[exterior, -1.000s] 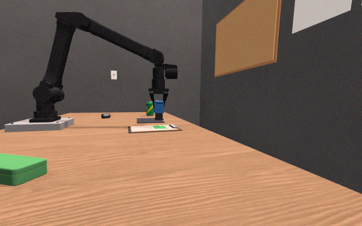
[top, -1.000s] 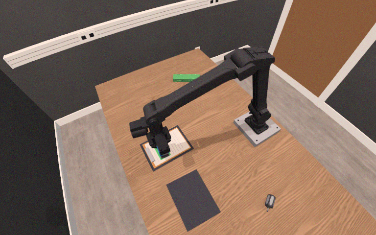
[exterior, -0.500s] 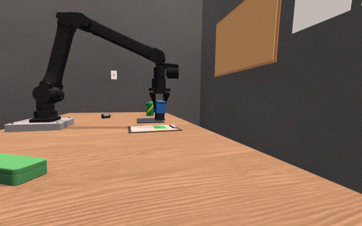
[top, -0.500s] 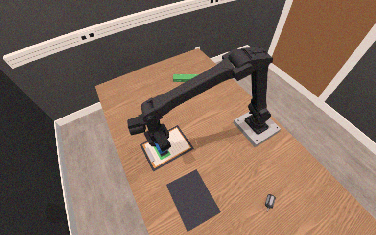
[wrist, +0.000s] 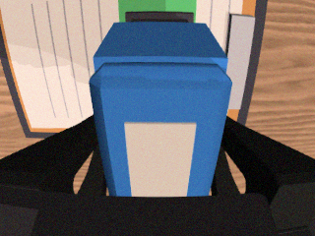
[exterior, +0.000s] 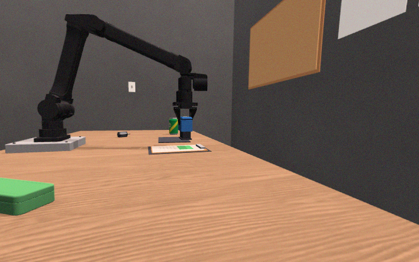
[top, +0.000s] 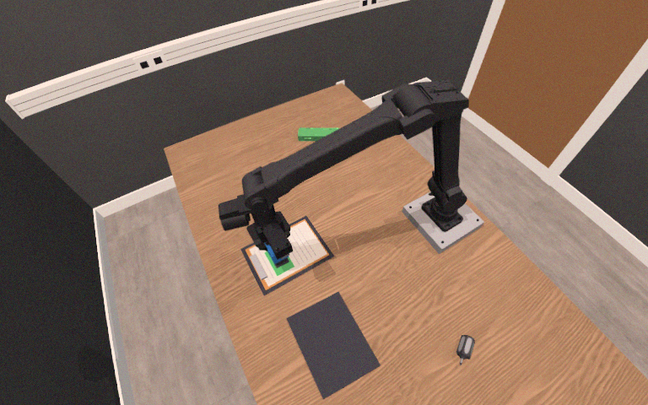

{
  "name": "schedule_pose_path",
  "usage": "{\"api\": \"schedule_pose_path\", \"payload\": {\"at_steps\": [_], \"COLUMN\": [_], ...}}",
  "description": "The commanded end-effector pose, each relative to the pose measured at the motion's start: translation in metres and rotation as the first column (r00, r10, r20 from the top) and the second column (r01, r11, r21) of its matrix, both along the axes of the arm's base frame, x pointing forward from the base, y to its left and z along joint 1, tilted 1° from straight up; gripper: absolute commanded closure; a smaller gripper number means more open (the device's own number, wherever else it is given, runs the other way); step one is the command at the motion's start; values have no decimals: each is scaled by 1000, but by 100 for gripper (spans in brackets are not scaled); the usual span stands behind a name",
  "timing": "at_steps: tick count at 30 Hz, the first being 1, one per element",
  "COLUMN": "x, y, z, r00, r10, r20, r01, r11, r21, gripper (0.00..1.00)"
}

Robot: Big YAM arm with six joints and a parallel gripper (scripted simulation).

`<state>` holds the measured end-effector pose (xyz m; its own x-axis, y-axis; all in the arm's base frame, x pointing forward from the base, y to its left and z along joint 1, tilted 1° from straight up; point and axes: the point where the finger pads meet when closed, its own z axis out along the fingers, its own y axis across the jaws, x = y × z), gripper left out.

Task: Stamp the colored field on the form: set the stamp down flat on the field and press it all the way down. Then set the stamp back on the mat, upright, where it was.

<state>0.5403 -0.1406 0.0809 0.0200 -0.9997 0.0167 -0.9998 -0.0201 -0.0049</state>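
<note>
While the gripper (exterior: 184, 114) clamps the blue stamp (exterior: 186, 123) upright, it hangs above the form's green field (exterior: 185, 147), likely aligning for a flat press. Its dark mat (top: 332, 343) awaits the return.

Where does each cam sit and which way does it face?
Top: high above the table's corner, looking down at the form, mat and whole arm with its base.
Exterior: low at table height by the green case, looking along the table at the arm from base to end effector, which holds the stamp above the table.
Wrist: on the end effector, looking down past the stamp at the green field; only its dark fingers show.
Shared: all three see the stamp and form.
</note>
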Motion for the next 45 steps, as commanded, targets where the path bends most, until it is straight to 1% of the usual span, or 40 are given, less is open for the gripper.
{"api": "schedule_pose_path", "payload": {"at_steps": [1,4,6,8,21,23,24,26,27,29,32,40,45], "x": [17,10,10,3,0,0,15,6,3,1,4,4,-1], "y": [-2,-1,-1,1,-3,-3,-6,-5,-4,-3,-4,-4,-7], "z": [11,-1,-1,-13,-42,-42,-24,-30,-36,-41,-38,-38,-44], "r00": [1000,1000,1000,1000,1000,1000,999,1000,1000,1000,1000,1000,1000], "r10": [19,19,19,18,13,13,13,13,13,12,12,12,7], "r20": [22,10,10,-6,-6,-6,38,25,12,4,7,7,0], "r01": [-19,-19,-19,-18,-13,-13,-13,-13,-12,-12,-12,-12,-7], "r11": [1000,1000,1000,1000,1000,1000,1000,1000,1000,1000,1000,1000,1000], "r21": [-7,-3,-3,1,1,1,-11,-7,-4,-2,-3,-2,-1], "gripper": [71,71,71,71,71,71,71,71,71,71,71,71,71]}}
